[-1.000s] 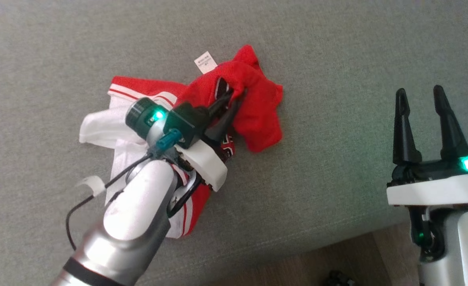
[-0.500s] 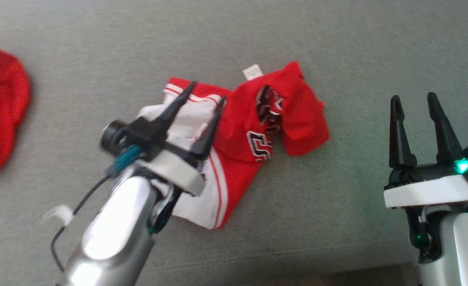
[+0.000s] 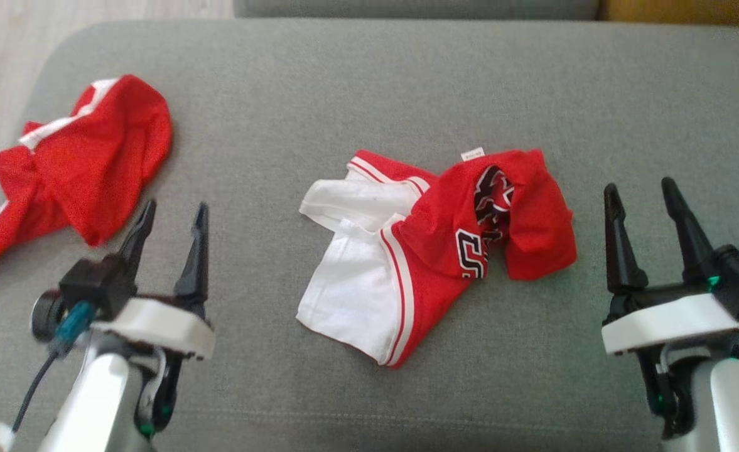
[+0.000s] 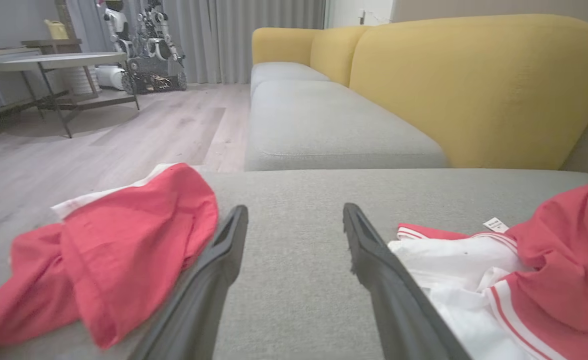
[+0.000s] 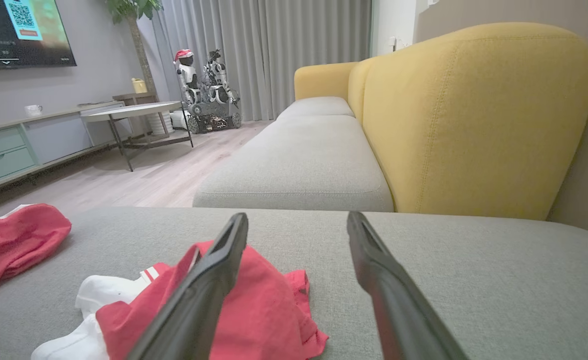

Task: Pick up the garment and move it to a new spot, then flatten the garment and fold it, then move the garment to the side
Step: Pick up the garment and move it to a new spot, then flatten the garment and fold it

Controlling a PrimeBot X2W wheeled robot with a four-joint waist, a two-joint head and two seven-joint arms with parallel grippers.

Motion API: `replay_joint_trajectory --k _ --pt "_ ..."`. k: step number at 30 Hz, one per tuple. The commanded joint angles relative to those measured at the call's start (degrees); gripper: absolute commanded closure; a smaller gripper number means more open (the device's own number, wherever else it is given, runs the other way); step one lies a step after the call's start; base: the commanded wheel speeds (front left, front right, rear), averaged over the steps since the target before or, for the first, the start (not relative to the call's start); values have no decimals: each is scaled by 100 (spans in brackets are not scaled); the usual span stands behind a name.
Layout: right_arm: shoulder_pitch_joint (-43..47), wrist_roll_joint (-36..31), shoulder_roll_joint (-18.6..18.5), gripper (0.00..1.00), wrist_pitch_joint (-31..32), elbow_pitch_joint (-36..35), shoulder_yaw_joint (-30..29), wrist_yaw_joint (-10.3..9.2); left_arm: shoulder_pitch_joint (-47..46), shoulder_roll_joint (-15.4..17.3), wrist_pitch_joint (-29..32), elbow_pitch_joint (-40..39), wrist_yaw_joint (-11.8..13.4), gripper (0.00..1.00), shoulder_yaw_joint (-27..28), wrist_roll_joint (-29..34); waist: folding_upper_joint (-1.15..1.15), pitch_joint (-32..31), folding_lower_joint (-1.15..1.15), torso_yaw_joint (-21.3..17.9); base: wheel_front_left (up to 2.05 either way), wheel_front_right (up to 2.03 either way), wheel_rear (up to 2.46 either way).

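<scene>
The garment (image 3: 435, 251), a red jersey with a white panel and red-and-white striped trim, lay crumpled and partly folded over itself near the middle of a grey cushion (image 3: 344, 94). Its white side was spread toward the robot's left, and its red side was bunched toward the right. Black-and-white lettering (image 3: 473, 251) showed on a turned-over fold, and a small white care label (image 3: 471, 154) stuck out at the far edge. Neither arm touched the garment. The left end effector (image 3: 176, 207) hovered well to its left with fingers spread wide and nothing between them. The right end effector (image 3: 638, 186) stood just off the garment's right edge, its fingers likewise parted and empty. A second red garment (image 3: 80, 157) with white trim lay heaped at the cushion's far left corner, well apart from the jersey and just beyond the left fingers. Pale wooden floor (image 3: 5, 37) showed past that corner. In the wrist views, a yellow sofa back (image 5: 473, 115) rose behind a further grey seat beyond the cushion.
</scene>
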Motion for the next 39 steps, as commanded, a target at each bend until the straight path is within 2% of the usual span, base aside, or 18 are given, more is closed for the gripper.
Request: replay_joint_trajectory --k 1,6,13,24,39 --pt "-52 -39 -24 0 37 -177 137 -4 -72 175 -43 -236 42 0 281 -23 0 -164 0 77 0 0 0" --pt "160 -52 -24 0 101 -38 175 -4 400 263 -43 -394 108 0 394 -27 0 -497 0 62 0 0 0" --pt "510 25 -24 0 146 56 204 -4 866 315 77 -642 143 0 256 0 0 -880 0 -29 0 0 0" --pt "703 77 -24 0 157 33 156 -4 1067 410 260 -923 245 0 145 66 0 -1001 0 -69 0 0 0" --pt "664 117 -24 0 154 57 162 -4 1046 460 316 -923 351 0 109 69 0 -975 0 -69 0 0 0"
